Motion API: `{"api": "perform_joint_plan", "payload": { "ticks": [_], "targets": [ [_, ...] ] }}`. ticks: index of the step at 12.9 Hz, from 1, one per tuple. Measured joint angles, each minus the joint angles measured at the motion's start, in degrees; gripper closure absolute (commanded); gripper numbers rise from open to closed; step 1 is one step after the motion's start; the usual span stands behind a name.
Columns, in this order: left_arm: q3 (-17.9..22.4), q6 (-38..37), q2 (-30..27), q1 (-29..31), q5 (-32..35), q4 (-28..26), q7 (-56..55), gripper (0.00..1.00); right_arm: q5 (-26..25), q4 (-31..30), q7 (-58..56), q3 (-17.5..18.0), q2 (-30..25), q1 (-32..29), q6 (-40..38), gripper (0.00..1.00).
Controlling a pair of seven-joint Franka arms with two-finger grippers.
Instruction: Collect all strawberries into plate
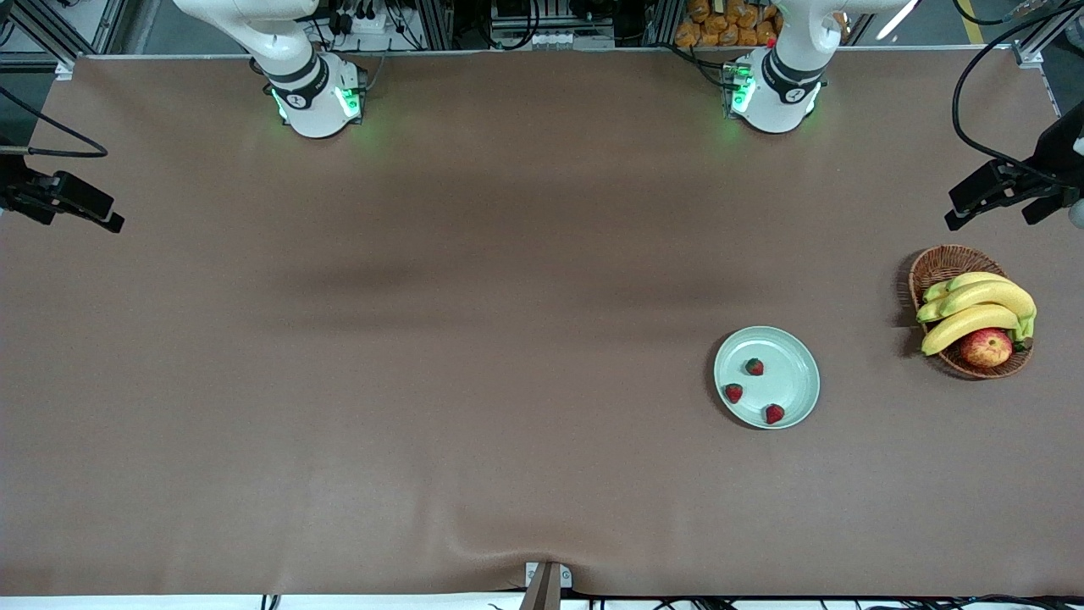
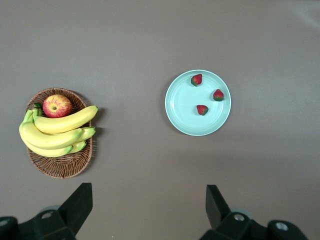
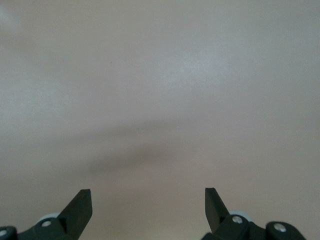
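All 3 small red strawberries (image 1: 754,367) lie inside the round mint-green glossy plate (image 1: 796,356), so the task looks finished; left gripper (image 2: 146,207) and right gripper (image 3: 148,207) hang high over the table, jaws wide apart and empty

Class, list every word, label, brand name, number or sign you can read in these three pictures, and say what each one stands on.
None can be read.
Plate, strawberries, basket, bananas, apple: no print on any of them.
Round marks on the two arm bases: too small to read.
Left gripper and right gripper, both open: no lettering shows.
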Motion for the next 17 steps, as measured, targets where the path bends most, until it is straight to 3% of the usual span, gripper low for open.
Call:
{"api": "perform_joint_plan", "payload": {
  "ticks": [17],
  "targets": [
    [0.1, -0.39, 0.07, 0.68, 0.0, -0.35, 0.72, 0.0, 0.0, 0.1, 0.0, 0.01, 0.0, 0.0, 0.02, 0.0]
  ]
}}
